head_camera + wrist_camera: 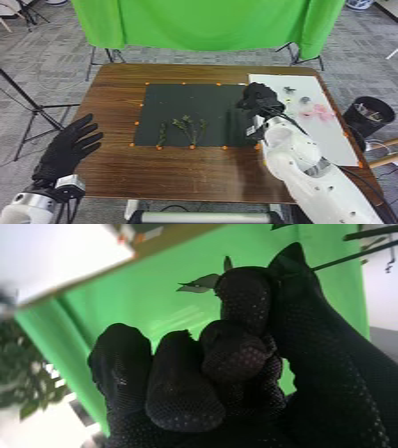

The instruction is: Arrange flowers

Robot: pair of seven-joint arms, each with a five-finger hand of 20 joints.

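Observation:
In the head view my right hand (pixel 258 97) is over the seam between the dark mat (pixel 169 102) and the white sheet (pixel 266 82). The right wrist view has this hand (pixel 244 359) with its fingers curled, pinching a thin stem (pixel 351 258) between thumb and finger; leaves (pixel 202 283) stick out on the other side. Several green stems (pixel 185 127) lie on the mat's near part. Pink flowers (pixel 322 113) and small dark sprigs (pixel 305 99) lie on the sheet. My left hand (pixel 64 151) is open beside the table's left edge.
The brown table (pixel 187 172) carries orange markers around the mat. A black bin (pixel 369 116) stands off the table's right side. Behind the table hangs a green cloth (pixel 204 25); a tripod (pixel 40 107) stands at the left.

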